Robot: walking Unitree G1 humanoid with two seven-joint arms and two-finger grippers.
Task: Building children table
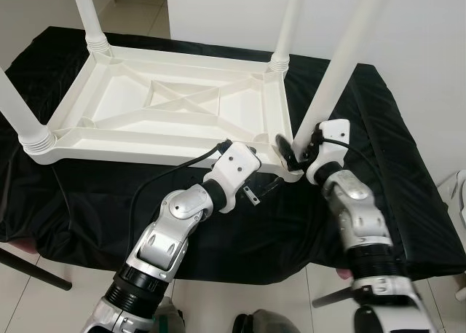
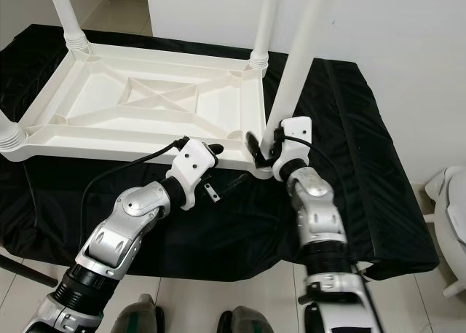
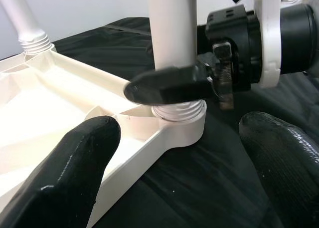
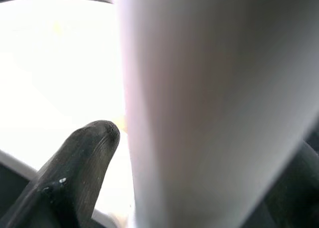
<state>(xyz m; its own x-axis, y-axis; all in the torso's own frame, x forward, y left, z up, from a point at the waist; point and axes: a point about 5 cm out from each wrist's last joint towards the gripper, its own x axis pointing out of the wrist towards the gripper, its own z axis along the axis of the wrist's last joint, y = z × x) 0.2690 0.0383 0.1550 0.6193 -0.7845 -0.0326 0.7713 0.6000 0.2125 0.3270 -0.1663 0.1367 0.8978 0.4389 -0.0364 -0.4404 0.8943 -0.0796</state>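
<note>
A white plastic table (image 1: 167,100) lies upside down on a black-covered surface (image 1: 386,165). Three white legs stand up from its corners: far left (image 1: 87,12), far right (image 1: 287,27) and near left (image 1: 18,111). The fourth leg (image 1: 335,71) stands slightly tilted at the near right corner, its ribbed end sitting in the corner socket (image 3: 179,123). My right gripper (image 1: 295,152) is open around this leg just above the socket. My left gripper (image 1: 251,169) is open, close to the table's near edge, a little left of that corner, holding nothing.
The black cover (image 2: 364,129) reaches past the table on every side, farthest on the right. Pale tiled floor (image 1: 44,311) lies in front, with dark objects (image 2: 247,322) near my feet. A white wall (image 1: 422,27) stands behind, and a white object (image 2: 448,202) sits at the right edge.
</note>
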